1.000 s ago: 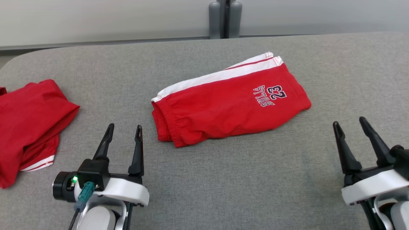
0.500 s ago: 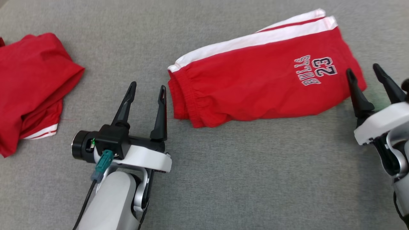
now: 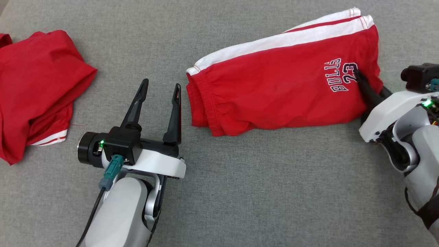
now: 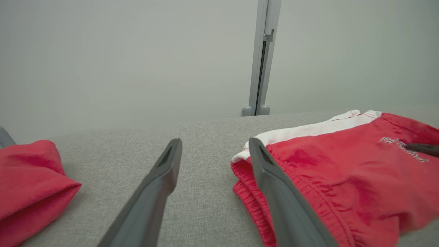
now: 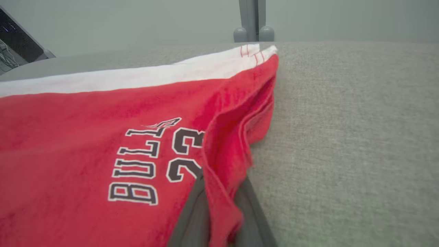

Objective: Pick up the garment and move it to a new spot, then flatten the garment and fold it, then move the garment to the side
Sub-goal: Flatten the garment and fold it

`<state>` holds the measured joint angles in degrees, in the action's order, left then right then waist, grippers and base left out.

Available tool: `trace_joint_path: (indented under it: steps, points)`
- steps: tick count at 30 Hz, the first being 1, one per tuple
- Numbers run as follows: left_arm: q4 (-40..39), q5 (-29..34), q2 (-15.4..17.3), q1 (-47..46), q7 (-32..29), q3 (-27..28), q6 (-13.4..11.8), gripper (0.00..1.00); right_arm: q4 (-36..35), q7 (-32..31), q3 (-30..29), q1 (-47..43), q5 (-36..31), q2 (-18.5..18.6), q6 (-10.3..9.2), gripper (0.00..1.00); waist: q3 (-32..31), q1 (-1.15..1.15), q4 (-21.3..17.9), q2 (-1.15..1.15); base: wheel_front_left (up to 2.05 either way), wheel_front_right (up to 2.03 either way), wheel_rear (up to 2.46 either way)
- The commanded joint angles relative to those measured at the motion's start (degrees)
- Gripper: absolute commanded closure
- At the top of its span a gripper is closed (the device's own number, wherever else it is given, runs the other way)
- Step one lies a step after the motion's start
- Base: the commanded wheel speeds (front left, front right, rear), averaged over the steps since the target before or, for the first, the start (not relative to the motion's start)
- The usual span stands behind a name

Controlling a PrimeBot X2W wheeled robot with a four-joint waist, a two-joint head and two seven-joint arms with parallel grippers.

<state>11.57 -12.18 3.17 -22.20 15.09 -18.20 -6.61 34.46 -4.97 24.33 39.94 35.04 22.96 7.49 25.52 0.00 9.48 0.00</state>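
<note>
My right end effector (image 3: 367, 85) has advanced from beside the garment (image 3: 274, 89) onto its hem end and now pinches that folded edge, while my left end effector (image 3: 161, 83) waits spread just beside the waistband, so the garment, lying on the desk (image 3: 274, 188), appears ready for lifting.

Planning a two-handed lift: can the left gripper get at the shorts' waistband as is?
Probably yes: the left gripper is open beside the waistband of the shorts, only bare table between.

Left gripper (image 3: 161, 83): two long dark tapering fingers (image 3: 135, 106), black block (image 3: 121, 145), glossy white wrist shell (image 3: 161, 165), pale grey forearm (image 3: 116, 212), teal plug (image 3: 111, 168) trailing a dark cable (image 3: 90, 219), green light (image 3: 102, 142). Right gripper (image 3: 370, 87): white shell, green light too.
</note>
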Motion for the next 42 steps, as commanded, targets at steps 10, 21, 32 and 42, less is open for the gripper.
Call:
trace_joint_path:
  steps: [10, 21, 32, 42]
  points:
    - [0.03, 1.10, 1.15, 3.44, 0.08, 2.00, 0.62, 0.00, -1.98, 8.29, 5.40, -7.01, 5.10, 0.72, 0.00, 1.00, -5.11, 0.00, -3.37, 0.00, 0.00, 0.00, 0.00]
    - [0.41, 0.41, 2.79, 7.46, 0.08, 2.31, 0.73, 0.00, -3.95, 11.88, 0.48, -20.36, 7.08, -0.69, -0.01, 1.00, -10.39, 0.00, -5.71, 0.00, 0.00, 0.00, 0.00]
    - [-0.61, -0.11, 3.01, 8.10, -0.66, 1.71, 0.50, 0.00, -4.07, 11.42, -2.89, -20.73, 5.58, -1.14, 0.00, 1.00, -10.26, 0.00, -6.21, 0.00, 0.00, 0.00, 0.00]
    - [-0.55, -0.71, 2.76, 6.94, -0.47, 1.29, 0.09, 0.00, -14.33, 7.43, 0.11, -13.98, -1.33, -2.70, 0.00, 1.00, -10.18, 0.00, -5.20, 0.00, 0.00, 0.00, 0.00]
